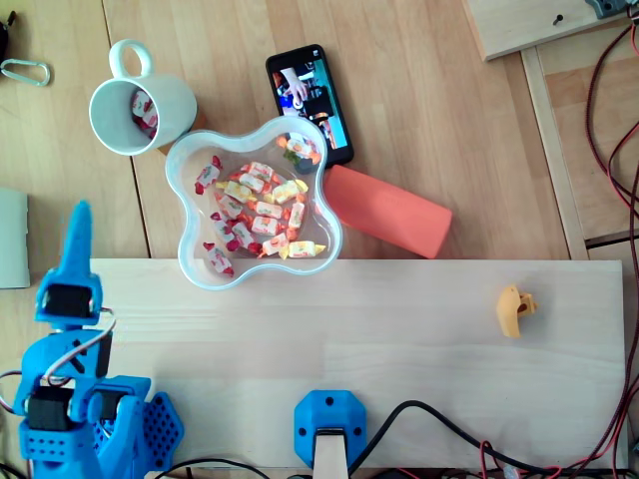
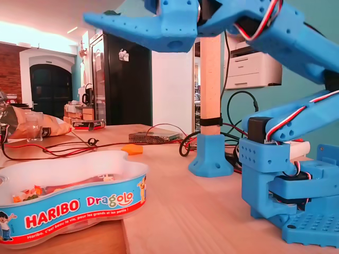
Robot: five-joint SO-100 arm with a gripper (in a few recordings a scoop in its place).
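one blue end effector (image 1: 78, 225) is hanging just left of the candy tub (image 1: 190, 261) in the overhead view, with its tip pointing toward the picture's top edge. its two fingers are partly open, and nothing is sitting between them. in the fixed view the end effector (image 2: 100, 21) is hovering high above the tub (image 2: 79, 206) and to its right, well apart from it, with its tip pointing left.

the tub is lying open on the table (image 1: 419, 80), its lower part overlapping a pale board (image 1: 399, 339). many wrapped sweets (image 1: 262, 210) are lying inside it. in the overhead view a white mug (image 1: 172, 100) is standing just beside the tub at its upper left, and a sweet is showing inside it. an orange block (image 1: 391, 212) is lying just right of the tub, slanting down to the right. a small yellow piece (image 1: 515, 310) is resting on the board, well to the tub's right. a blue post base (image 1: 329, 424) is standing below the tub, near the picture's bottom edge. a carabiner (image 1: 25, 72) is lying far to the tub's upper left.
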